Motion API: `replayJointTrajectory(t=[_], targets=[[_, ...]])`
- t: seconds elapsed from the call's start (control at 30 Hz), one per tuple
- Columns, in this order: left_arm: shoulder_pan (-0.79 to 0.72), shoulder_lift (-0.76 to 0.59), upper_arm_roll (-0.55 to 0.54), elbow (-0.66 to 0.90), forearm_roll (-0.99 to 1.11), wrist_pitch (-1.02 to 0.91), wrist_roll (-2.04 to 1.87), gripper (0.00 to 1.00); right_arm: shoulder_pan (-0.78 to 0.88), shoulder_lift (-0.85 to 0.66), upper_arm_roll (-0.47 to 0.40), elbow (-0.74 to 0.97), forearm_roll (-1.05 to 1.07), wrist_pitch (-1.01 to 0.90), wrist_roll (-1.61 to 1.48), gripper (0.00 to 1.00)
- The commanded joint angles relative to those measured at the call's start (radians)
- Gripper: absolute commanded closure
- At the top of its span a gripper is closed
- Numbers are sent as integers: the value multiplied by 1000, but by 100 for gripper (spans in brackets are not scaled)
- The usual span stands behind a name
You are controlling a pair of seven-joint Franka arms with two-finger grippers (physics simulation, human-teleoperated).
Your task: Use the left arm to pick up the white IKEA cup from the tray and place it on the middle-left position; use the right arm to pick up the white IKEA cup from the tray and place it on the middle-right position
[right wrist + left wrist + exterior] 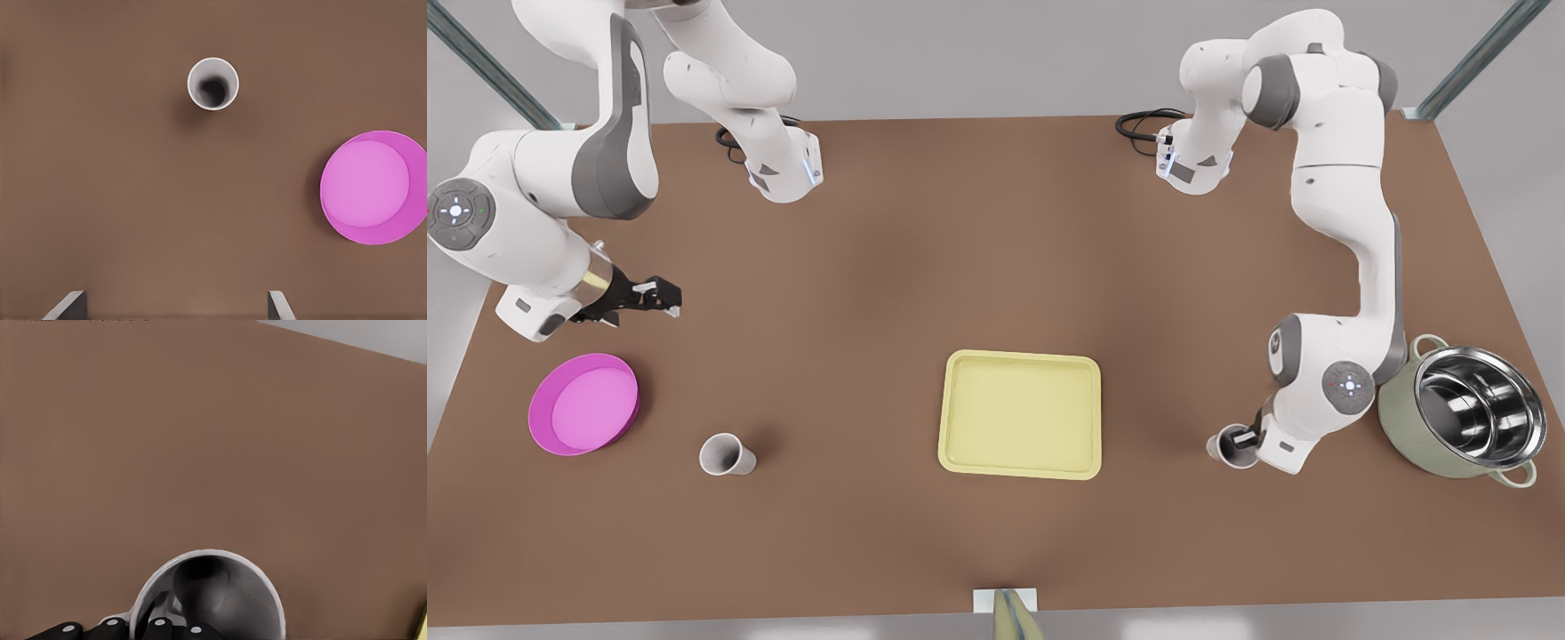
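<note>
At front view's right: left gripper [1243, 437] jaws clamped on white cup [1221, 447] | right gripper [667, 298] jaws spread wide

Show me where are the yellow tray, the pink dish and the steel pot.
tray [1020, 414], front view, bare floor of the tray.
pink dish [584, 404], front view, inner bottom.
steel pot [1405, 418], front view, green outer wall.

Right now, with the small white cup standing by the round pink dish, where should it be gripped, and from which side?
Pinch one side of the small white cup's wall at the rim, coming straight down from above. It stands upright with its mouth open upward, apart from the round pink dish. The right end effector is open.
</note>
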Motion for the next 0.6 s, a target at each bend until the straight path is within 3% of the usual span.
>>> replayJointTrajectory(t=[0.0, 0.2, 0.57], targets=[[31, -14, 2, -40, -10, 90, 454, 87, 4, 1, 0, 0, 1, 1, -1, 0], [35, 11, 2, -46, -5, 231, 457, 87, 2, 5, 2, 0, 19, -3, -3, 0], [35, 63, 1, -38, -16, 262, 454, 86, 4, 7, 2, -1, 19, -3, -3, 0]])
